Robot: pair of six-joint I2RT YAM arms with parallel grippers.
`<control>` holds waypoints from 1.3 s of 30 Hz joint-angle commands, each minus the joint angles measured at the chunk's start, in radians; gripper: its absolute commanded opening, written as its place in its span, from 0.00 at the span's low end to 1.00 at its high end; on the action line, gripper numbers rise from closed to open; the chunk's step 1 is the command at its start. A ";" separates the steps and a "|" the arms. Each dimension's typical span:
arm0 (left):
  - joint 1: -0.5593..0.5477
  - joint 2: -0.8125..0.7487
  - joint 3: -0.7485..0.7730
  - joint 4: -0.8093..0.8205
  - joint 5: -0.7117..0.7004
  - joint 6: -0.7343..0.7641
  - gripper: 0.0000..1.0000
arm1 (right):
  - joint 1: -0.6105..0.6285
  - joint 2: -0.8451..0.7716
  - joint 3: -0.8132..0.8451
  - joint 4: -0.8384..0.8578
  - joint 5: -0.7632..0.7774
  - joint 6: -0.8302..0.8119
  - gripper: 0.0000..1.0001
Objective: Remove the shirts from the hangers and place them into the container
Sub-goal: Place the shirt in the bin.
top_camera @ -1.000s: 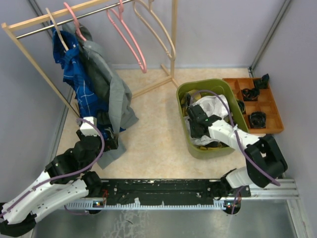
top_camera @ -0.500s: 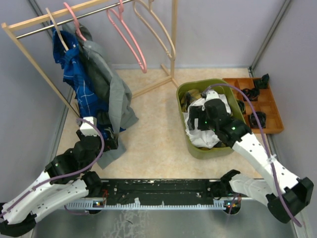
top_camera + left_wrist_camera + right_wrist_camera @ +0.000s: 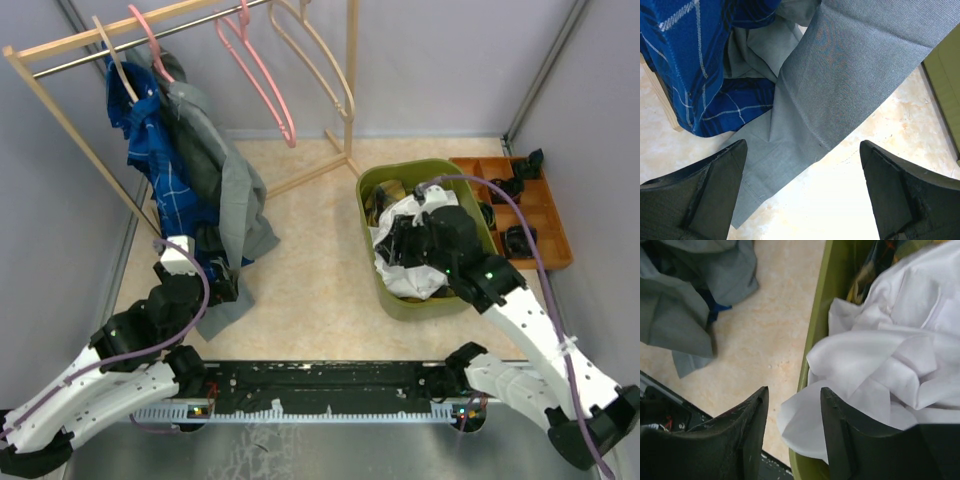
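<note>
My left pincer (image 3: 802, 145) gapes wide and empty over the grey shirt's (image 3: 850, 65) hem, near the tabletop's left edge. My right pincer (image 3: 794, 390) stands narrowly apart, gripping nothing, above the green bin's (image 3: 832, 305) left rim. The white shirt (image 3: 900, 355) lies heaped inside. Farther back, the grey and blue shirt (image 3: 150, 150) hang from the rack (image 3: 60, 45), beside bare hangers (image 3: 262, 85).
</note>
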 commanded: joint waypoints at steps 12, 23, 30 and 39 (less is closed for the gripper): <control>0.006 -0.010 0.012 0.020 -0.001 0.007 0.99 | -0.006 0.290 -0.121 -0.024 0.203 0.057 0.20; 0.005 -0.003 0.012 0.021 0.001 0.006 0.99 | -0.013 0.171 -0.094 0.007 0.040 0.119 0.19; 0.005 0.001 0.013 0.022 0.002 0.008 0.99 | -0.018 0.115 -0.064 0.010 0.180 0.126 0.15; 0.006 -0.006 0.012 0.019 -0.001 0.005 0.99 | -0.023 0.188 -0.122 0.073 0.014 0.161 0.44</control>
